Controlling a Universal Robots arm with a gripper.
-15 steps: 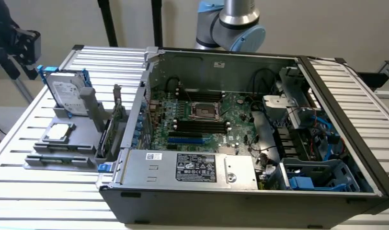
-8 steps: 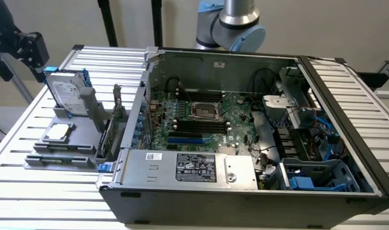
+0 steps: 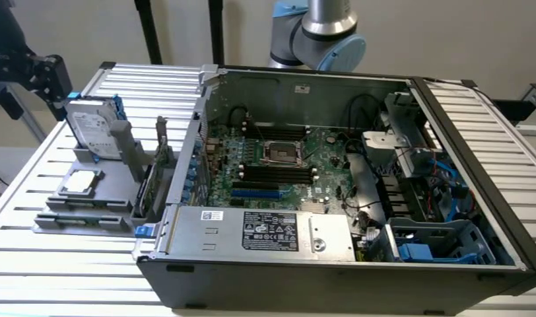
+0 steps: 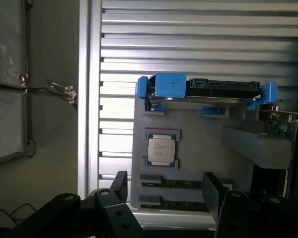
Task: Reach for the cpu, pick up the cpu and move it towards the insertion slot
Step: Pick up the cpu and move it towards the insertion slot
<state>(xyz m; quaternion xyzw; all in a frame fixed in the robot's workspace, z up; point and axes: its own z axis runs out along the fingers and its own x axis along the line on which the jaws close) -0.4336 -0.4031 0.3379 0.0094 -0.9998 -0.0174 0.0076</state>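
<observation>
The cpu [image 4: 161,148] is a small square chip with a silver face. It lies flat in a recess of the grey holder block [image 4: 198,148]. In the exterior view the cpu [image 3: 81,181] sits on that holder at the left, outside the computer case. My gripper [image 4: 166,182] hangs above the holder with its two black fingers [image 4: 120,182] spread wide and nothing between them. It is apart from the chip, over the strips beside it. The insertion slot [image 3: 283,153] is the silver-framed square socket in the middle of the motherboard.
A hard drive with blue rails [image 4: 208,89] stands on edge in the holder beyond the cpu. Memory sticks [image 4: 179,184] lie on its other side. The open computer case [image 3: 338,198] stands on the slatted table [image 3: 39,264]. Its metal wall [image 3: 193,158] stands between holder and socket.
</observation>
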